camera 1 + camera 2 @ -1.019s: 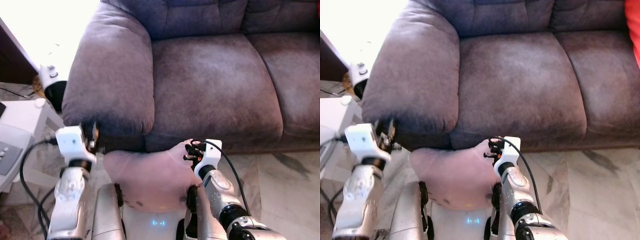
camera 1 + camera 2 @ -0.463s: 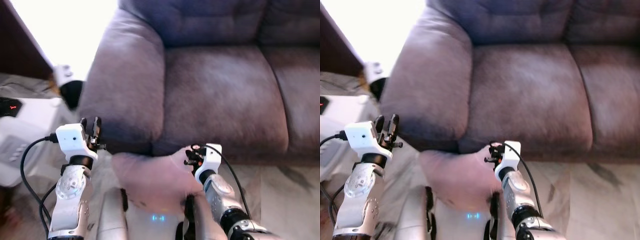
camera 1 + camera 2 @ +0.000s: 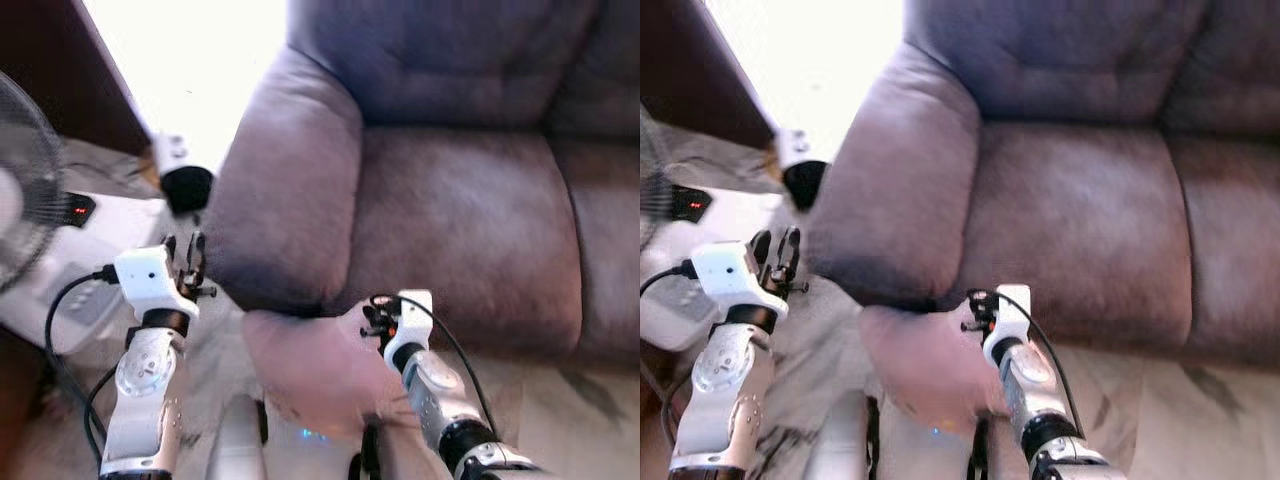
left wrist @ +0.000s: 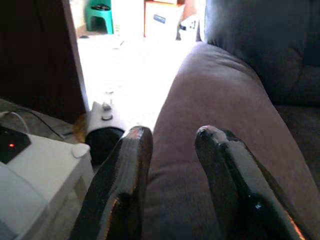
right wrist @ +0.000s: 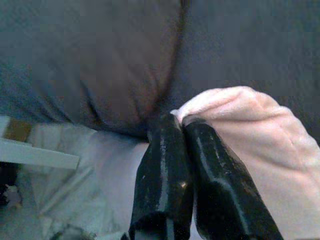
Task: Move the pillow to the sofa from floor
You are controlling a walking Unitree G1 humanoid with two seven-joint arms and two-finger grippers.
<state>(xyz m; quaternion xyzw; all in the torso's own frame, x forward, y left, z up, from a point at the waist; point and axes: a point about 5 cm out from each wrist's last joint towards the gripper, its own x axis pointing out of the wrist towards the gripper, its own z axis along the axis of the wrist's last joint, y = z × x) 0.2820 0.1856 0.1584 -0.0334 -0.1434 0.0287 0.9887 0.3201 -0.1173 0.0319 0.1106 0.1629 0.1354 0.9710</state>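
Two black fingers point(image 5: 165, 165) of the right gripper point(image 5: 182, 121) pinched the pink pillow point(image 5: 260, 150) edge; left gripper point(image 4: 170, 137) gaped before the sofa point(image 4: 215, 90) armrest; head views were blurred.

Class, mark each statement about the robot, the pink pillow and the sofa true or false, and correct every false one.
1. The right gripper has its jaws closed on an edge of the pink pillow. True.
2. The pillow lies on the seat cushion. False: it hangs in front of the sofa, below the seat.
3. The left gripper has its jaws apart and holds nothing. True.
4. The sofa is bright green. False: it is a dark purplish grey.
5. A fan stands to the robot's left. True.
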